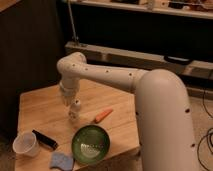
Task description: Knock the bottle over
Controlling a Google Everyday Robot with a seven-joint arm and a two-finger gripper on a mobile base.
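The gripper (68,100) hangs just up-left of the bottle (75,110), near its cap, and I cannot tell whether its fingers are apart or together. The bottle is tipping over to the right on the wooden table (40,112) (between the gripper and the green bowl (90,144)), its long axis tilted and cap leaning right. I judge the knocking step is not yet done; the sideways push against the upper part is already under way.
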